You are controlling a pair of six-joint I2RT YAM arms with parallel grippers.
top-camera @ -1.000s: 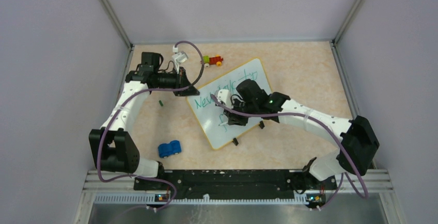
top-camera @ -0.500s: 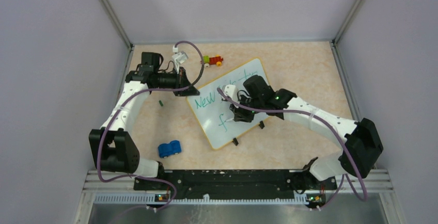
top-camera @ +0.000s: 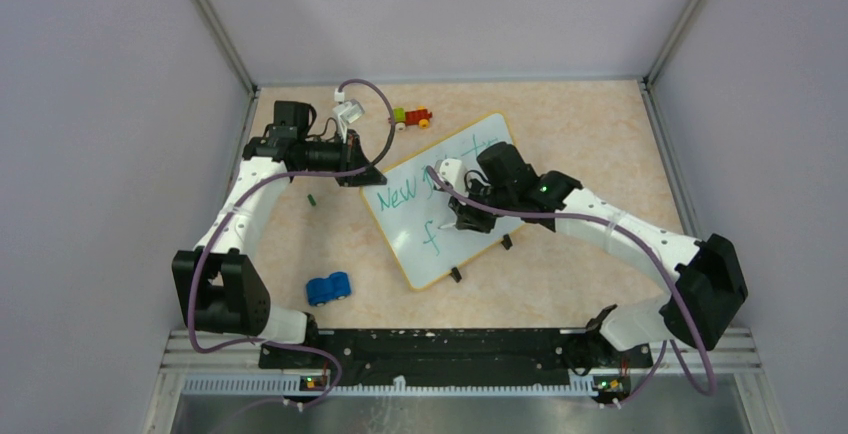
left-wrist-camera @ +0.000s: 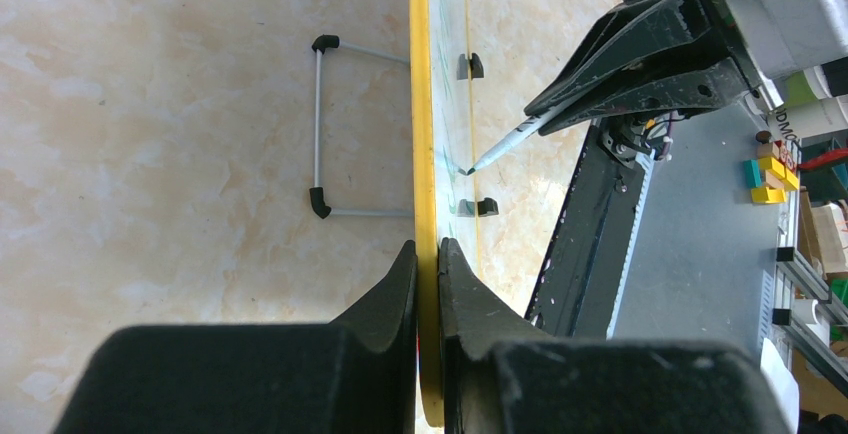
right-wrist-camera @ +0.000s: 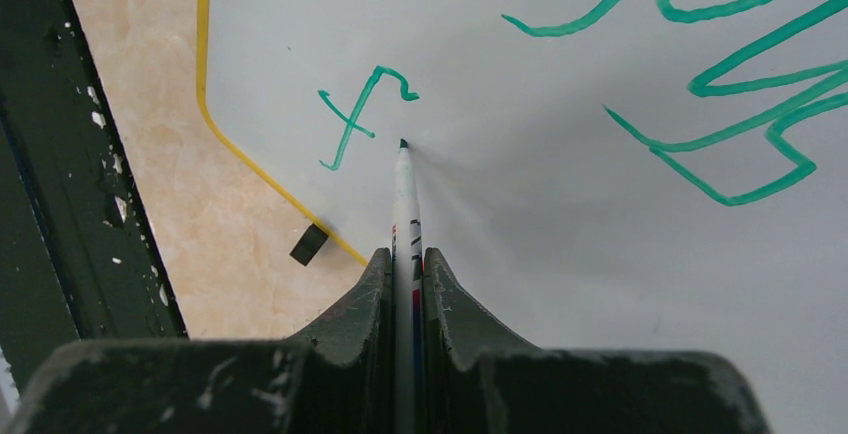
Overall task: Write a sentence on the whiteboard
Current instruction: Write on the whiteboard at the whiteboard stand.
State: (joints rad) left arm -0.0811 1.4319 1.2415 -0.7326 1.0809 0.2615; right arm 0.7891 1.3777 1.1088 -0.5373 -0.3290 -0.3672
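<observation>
Because the whiteboard (top-camera: 408,242) is thin, stiff and light, it may slide on the table (top-camera: 580,126), so the left gripper (left-wrist-camera: 427,259) pinches its yellow edge while the right gripper (right-wrist-camera: 405,259) squeezes the marker (right-wrist-camera: 404,194).

The whiteboard (right-wrist-camera: 600,304) looks smooth and faintly glossy, with a yellow plastic-looking rim. The table (left-wrist-camera: 150,104), at left in the left wrist view, has a marbled stone-look sheen. The marker (right-wrist-camera: 404,194) is smooth white plastic; the right gripper (right-wrist-camera: 405,256) is matt black, scuffed and white-specked.
</observation>
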